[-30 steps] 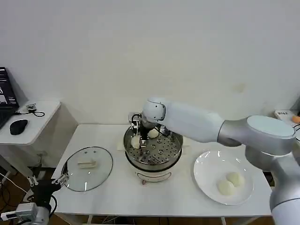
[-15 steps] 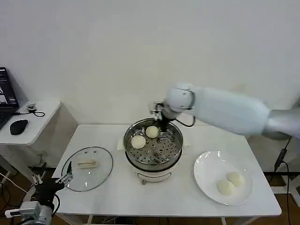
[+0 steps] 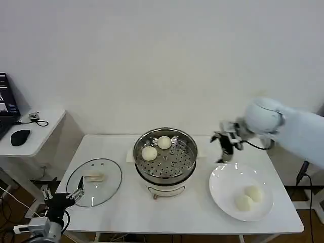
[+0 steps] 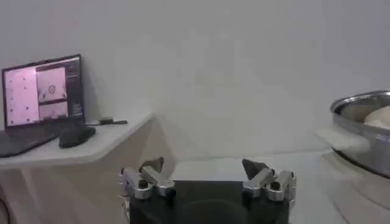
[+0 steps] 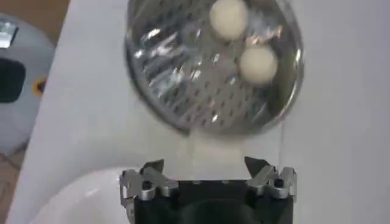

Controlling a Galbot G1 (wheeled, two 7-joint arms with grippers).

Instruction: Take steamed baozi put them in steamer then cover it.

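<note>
Two steamed baozi (image 3: pixel 149 152) (image 3: pixel 164 142) lie on the perforated tray of the steamer (image 3: pixel 165 173) at the table's middle; the right wrist view shows them too (image 5: pixel 228 17) (image 5: pixel 258 64). Two more baozi (image 3: pixel 253 192) (image 3: pixel 244 202) rest on a white plate (image 3: pixel 223 182) at the right. My right gripper (image 3: pixel 226 150) hangs open and empty between the steamer and the plate, above the plate's far edge. The glass cover (image 3: pixel 94 182) lies flat on the table to the left. My left gripper (image 3: pixel 77 192) is high at the front left, open, beside the cover's near rim.
A side table (image 3: pixel 35 134) at the far left carries a laptop (image 3: pixel 6 104) and a mouse (image 3: pixel 20 136). The steamer's rim (image 4: pixel 365 122) shows at the edge of the left wrist view. White wall stands behind the table.
My right gripper has left the steamer, swinging right to above the plate's far edge; the second baozi stays on the tray. The left gripper crept slightly toward the cover.
</note>
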